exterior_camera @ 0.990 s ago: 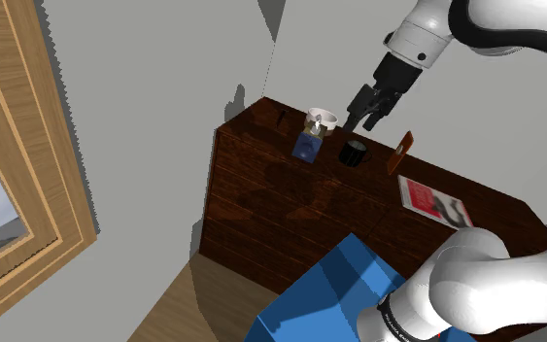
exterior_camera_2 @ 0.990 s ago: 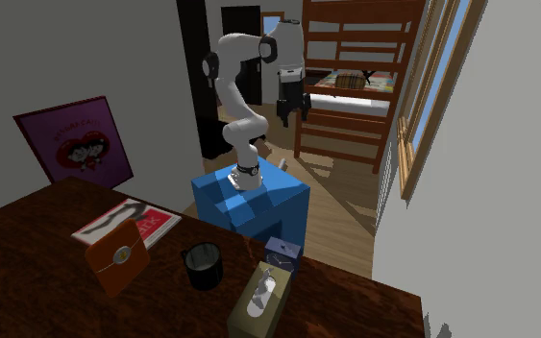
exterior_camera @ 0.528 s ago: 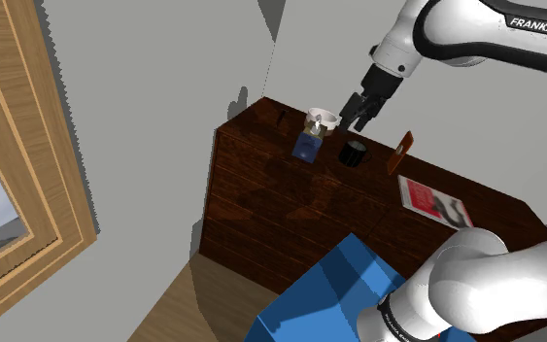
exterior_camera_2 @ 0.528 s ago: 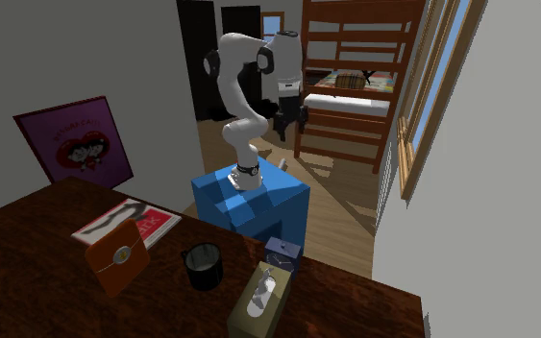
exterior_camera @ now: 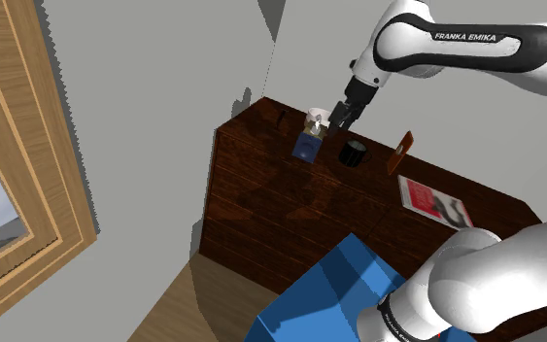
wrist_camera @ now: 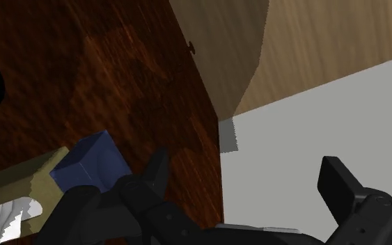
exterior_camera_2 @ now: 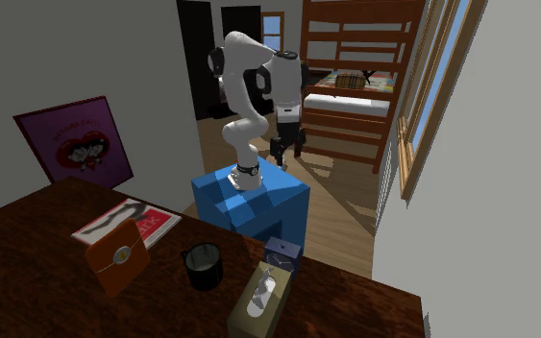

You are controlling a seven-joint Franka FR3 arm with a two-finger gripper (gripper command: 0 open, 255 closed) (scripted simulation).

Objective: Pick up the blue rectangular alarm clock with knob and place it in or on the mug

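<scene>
The blue rectangular alarm clock point(exterior_camera: 307, 146) stands near the front edge of the dark wooden dresser point(exterior_camera: 290, 189), just in front of a tissue box point(exterior_camera: 317, 120). The black mug point(exterior_camera: 354, 153) sits to its right in the shoulder view. My gripper point(exterior_camera: 342, 117) hangs on my side of the dresser, short of clock and mug and higher than both, touching neither. In the wrist view the fingers point(wrist_camera: 158, 167) stand apart with nothing between them; the gripper point(wrist_camera: 246, 177) is short of the dresser's edge, the clock point(wrist_camera: 90, 160) beside the left finger. The second exterior view has the clock point(exterior_camera_2: 282, 255), the mug point(exterior_camera_2: 202, 265) and the gripper point(exterior_camera_2: 284, 152).
An upright orange-brown clock point(exterior_camera: 404, 144) and a red-and-white magazine point(exterior_camera: 433, 201) lie further along the dresser. The blue stand point(exterior_camera: 339, 291) is close to the dresser's front. Walls meet behind the dresser; a window frame point(exterior_camera: 28, 175) is at the shoulder view's left.
The arm has swung toward the shoulder view's left and come down, bringing the gripper toward the clock's side, still well short of the tissue box and clock. The fingers stay apart.
</scene>
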